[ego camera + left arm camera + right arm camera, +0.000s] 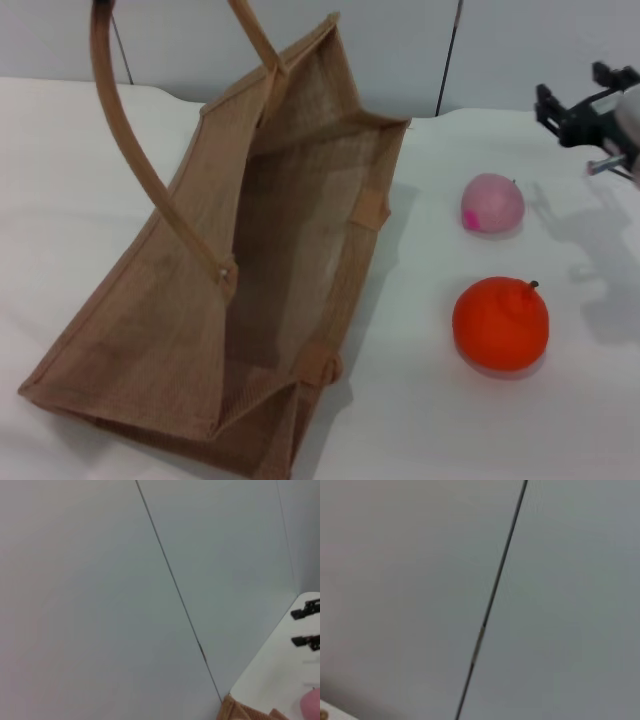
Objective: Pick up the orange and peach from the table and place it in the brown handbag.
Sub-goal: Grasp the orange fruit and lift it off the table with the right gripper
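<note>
Lying On A White Table: Two Fruits Beside A Jute Tote

Sprawling across the left half of the white table [80,200], the brown handbag [190,300] is a coarse woven jute tote, rectangular, with stitched edges and its mouth gaping toward the far right. One long curved fabric handle [135,160] arcs up on its left side, and its other end comes down farther along the rim. The inner walls show the same rough tan weave.

Right of the bag, well apart from it, sits the peach [491,204], a pale pink rounded fruit with a brighter magenta patch and a tiny stem. Nearer, and just beside it without touching, rests the orange [500,323], larger, smooth, bright, with a small dark stem nub at its top.

At the far right edge hovers the right gripper [575,105], black, its two fingers spread apart and grasping nothing, above the table beyond the peach. The left wrist view catches those fingers too, past a grey panelled wall [100,580]. The left gripper does not appear anywhere.
</note>
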